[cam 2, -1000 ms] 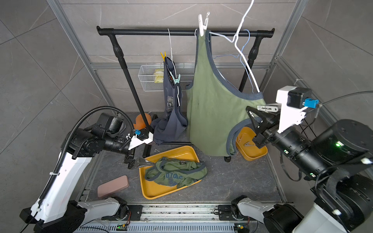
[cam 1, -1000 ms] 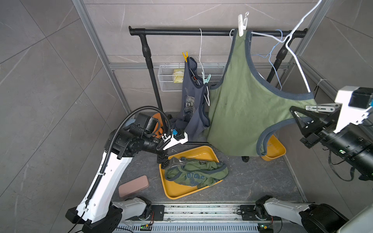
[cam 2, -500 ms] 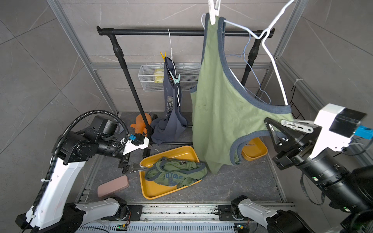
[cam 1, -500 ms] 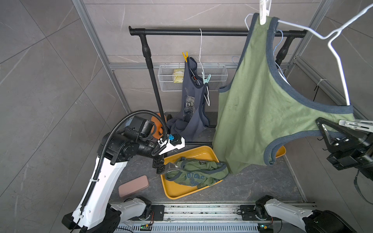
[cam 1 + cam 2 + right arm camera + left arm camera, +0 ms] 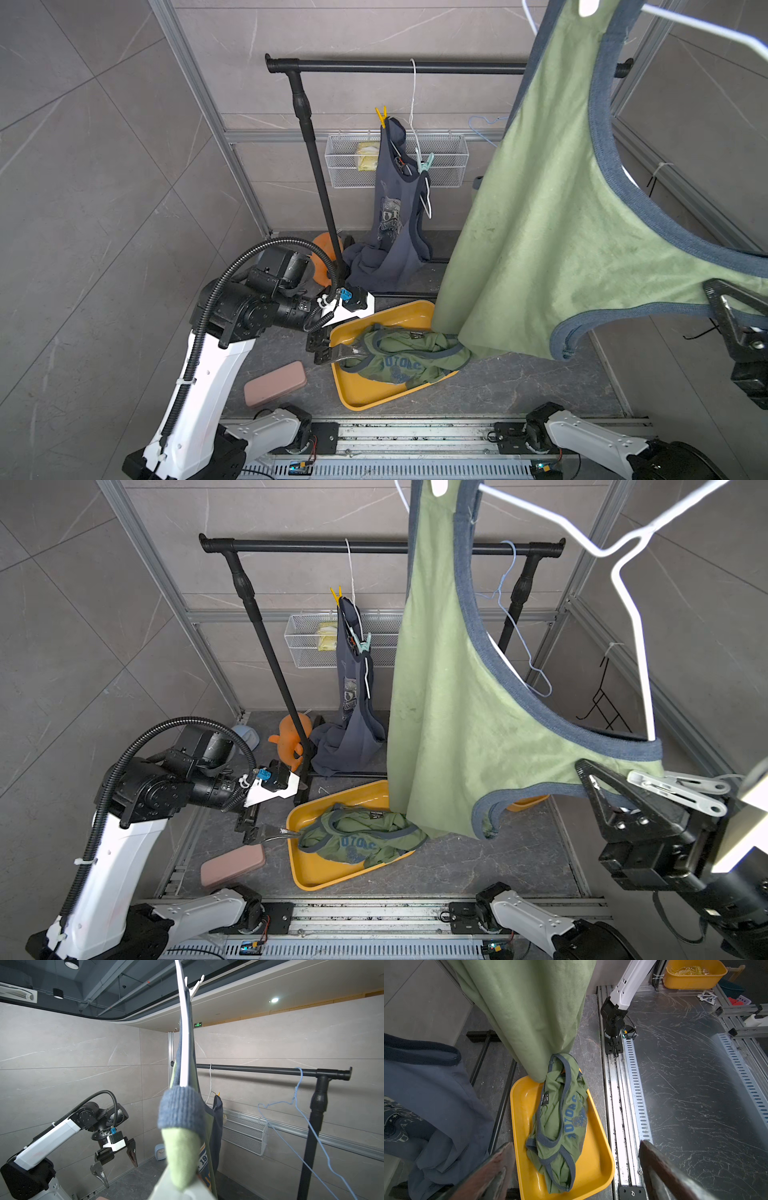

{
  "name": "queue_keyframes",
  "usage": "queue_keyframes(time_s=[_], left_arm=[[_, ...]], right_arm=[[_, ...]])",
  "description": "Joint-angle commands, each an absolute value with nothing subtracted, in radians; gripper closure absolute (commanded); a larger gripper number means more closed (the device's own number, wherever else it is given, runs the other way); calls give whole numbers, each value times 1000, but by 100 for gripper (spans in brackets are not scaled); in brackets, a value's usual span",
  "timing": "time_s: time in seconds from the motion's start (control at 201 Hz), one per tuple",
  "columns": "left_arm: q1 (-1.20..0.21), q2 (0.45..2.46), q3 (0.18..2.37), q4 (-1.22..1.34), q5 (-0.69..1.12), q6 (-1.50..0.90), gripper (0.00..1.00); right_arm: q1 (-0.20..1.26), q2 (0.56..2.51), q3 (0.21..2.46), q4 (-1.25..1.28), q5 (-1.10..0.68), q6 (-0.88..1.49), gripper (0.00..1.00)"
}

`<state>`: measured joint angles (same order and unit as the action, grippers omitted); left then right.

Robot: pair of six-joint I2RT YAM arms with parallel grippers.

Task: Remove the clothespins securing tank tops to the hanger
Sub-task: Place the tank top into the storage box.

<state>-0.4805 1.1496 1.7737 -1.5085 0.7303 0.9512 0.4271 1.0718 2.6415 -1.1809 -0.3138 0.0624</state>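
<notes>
Right claw (image 5: pixel 590 777) pinched tight on the ribbed blue-grey strap of the hanging olive tank top (image 5: pixel 440 712), white plastic clothespin (image 5: pixel 673 787) lying right along it. Left claw (image 5: pixel 575 1147) gapes wide over the glossy yellow tray (image 5: pixel 374 399).

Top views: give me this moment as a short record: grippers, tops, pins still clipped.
left gripper: open, empty, at tray edge
right gripper: shut on green top's strap end beside a white pin
green top: on white hanger held clear of rail; second white pin on upper strap
blue top: hanging from rail, yellow pin and mint pin clipped
tray top: green, loose in tray, no pin seen
</notes>
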Motion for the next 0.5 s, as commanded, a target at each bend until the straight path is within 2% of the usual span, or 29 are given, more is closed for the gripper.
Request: queue_keyframes(time_s=[0.0,0.498], left_arm=[[-468,1112,1753,-1644,737,991,4],[-459,1025,1721,-1686,698,996,5]], right_arm=[[431,1081,2642,-1055,-392,109,100],[431,1144,2616,-879,-550,234,100]])
